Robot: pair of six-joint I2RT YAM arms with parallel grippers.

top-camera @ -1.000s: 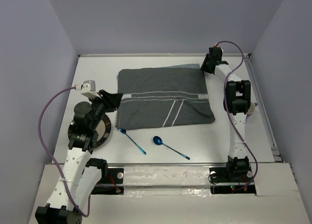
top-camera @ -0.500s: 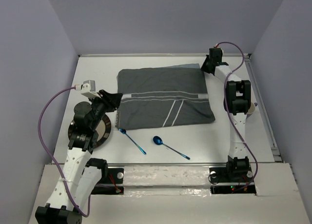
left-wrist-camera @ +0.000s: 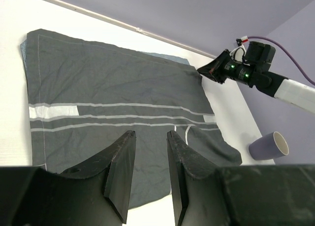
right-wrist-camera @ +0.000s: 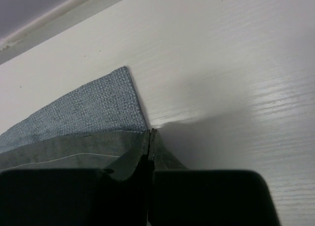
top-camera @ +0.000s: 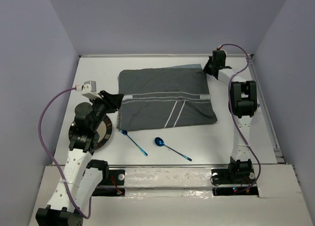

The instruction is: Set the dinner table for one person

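Note:
The white dinner table [top-camera: 96, 73] carries a dark grey striped cloth mat [top-camera: 165, 98], also in the left wrist view [left-wrist-camera: 113, 98]. Two blue spoons [top-camera: 133, 142] [top-camera: 172, 148] lie in front of the mat. A dark round plate [top-camera: 105, 133] sits at the left under my left arm. My left gripper [top-camera: 116, 98] [left-wrist-camera: 150, 133] is open and empty above the mat's left edge. My right gripper [top-camera: 210, 67] [right-wrist-camera: 150, 131] is shut, its tips at the mat's far right corner [right-wrist-camera: 98, 113]. I cannot tell whether cloth is pinched.
A purple cup [left-wrist-camera: 268, 145] stands to the right of the mat, near my right arm. The table's far rim [top-camera: 162, 55] and right rail [top-camera: 263, 108] meet purple walls. A lighter blue layer shows under the mat's far corner.
My right arm has shifted slightly to the right at the mat's far corner. The mat, spoons and left arm have not moved.

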